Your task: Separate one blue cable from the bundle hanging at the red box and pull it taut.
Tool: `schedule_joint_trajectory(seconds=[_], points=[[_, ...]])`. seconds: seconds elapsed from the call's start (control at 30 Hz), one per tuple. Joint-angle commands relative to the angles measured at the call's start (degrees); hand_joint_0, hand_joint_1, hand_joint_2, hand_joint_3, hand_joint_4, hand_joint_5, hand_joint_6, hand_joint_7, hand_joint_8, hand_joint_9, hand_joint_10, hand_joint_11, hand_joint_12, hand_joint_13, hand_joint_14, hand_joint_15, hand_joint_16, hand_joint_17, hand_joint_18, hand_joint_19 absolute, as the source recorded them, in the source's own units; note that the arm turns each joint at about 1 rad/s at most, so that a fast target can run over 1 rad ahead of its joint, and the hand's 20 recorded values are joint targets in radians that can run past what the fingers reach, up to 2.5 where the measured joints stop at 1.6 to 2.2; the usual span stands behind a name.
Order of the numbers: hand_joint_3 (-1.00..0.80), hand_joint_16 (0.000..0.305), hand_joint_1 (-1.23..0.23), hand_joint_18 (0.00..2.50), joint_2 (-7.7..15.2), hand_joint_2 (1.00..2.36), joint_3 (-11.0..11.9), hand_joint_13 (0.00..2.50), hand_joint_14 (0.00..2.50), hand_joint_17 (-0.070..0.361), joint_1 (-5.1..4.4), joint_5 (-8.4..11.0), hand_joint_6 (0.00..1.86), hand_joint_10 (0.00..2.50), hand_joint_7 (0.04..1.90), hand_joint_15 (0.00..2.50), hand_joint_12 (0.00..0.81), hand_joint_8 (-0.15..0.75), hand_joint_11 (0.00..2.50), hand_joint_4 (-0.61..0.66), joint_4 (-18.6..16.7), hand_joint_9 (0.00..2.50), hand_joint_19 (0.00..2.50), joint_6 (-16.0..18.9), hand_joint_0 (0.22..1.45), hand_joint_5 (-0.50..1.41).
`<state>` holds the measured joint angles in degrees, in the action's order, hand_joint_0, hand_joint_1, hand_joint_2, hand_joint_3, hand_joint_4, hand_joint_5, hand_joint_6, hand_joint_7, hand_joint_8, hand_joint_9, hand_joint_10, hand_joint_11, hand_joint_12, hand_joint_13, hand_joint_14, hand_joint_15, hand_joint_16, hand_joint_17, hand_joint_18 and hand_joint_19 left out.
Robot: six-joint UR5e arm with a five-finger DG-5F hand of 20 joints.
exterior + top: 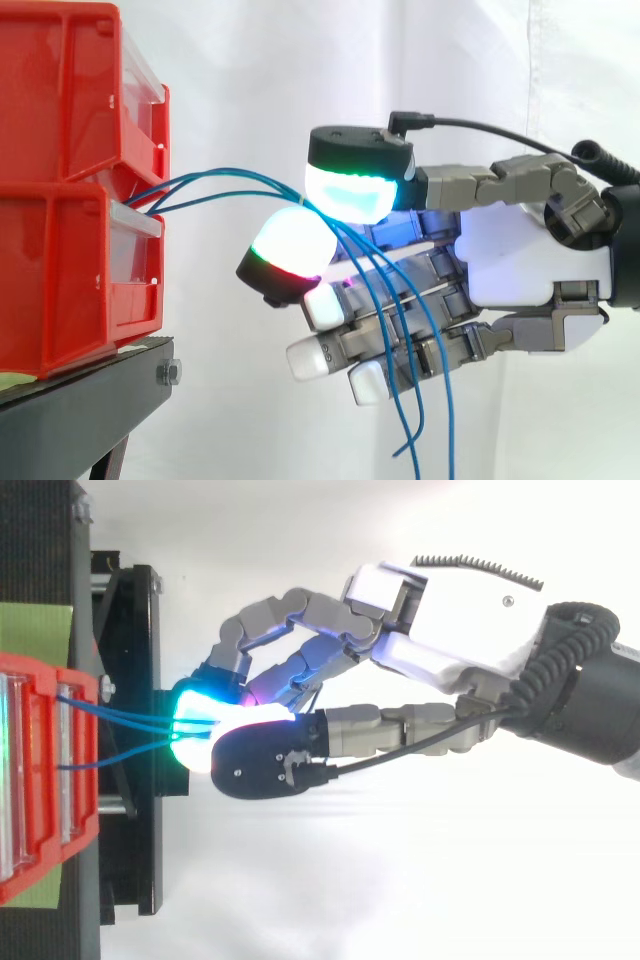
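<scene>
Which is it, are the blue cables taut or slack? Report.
Slack: the blue cables arc out of the red box and dangle loose below the hand.

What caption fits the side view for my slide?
Robot hand pinching thin blue cables between glowing fingertips, beside stacked red plastic bins.

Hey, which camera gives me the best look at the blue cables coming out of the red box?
The side view: the blue cables arc from the red box, pass pinched between the hand's glowing pads and hang down loose. From above, you see the short stretch from box to pads.
</scene>
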<state>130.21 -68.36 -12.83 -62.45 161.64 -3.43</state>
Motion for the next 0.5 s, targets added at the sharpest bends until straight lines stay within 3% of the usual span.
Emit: schedule_joint_trajectory(seconds=[0.0,0.17,0.33,0.37,0.47], points=[[-0.10,0.038,-0.75,0.81,0.0,1.02,0.8,0.86,0.01,0.085,0.00,-0.04,0.95,0.02,1.01,0.42,0.321,0.368,0.73,0.09,0.7,0.85,0.54,0.0,0.66,-0.22],[-0.08,0.037,-0.83,0.82,-0.1,1.03,2.0,0.89,0.02,0.082,0.00,-0.22,0.98,0.01,1.00,0.46,0.317,0.363,0.82,0.09,4.2,0.89,0.57,0.1,0.73,-0.22],[-0.31,0.036,-0.87,0.83,-0.2,1.02,2.1,0.91,0.02,0.081,-0.18,-0.22,0.98,0.01,0.86,0.49,0.312,0.356,0.86,0.09,6.0,0.92,0.58,0.6,0.78,-0.22],[-0.46,0.035,-0.88,0.85,-0.3,1.00,2.1,0.92,0.02,0.079,-0.26,-0.22,0.97,0.01,0.94,0.48,0.310,0.356,0.88,0.10,6.1,0.96,0.57,0.7,0.79,-0.21],[-0.50,0.034,-0.89,0.88,-0.4,1.00,2.1,0.95,0.02,0.077,-0.26,-0.22,0.97,0.01,0.98,0.50,0.303,0.361,0.90,0.12,6.1,1.00,0.56,0.7,0.75,-0.19]])
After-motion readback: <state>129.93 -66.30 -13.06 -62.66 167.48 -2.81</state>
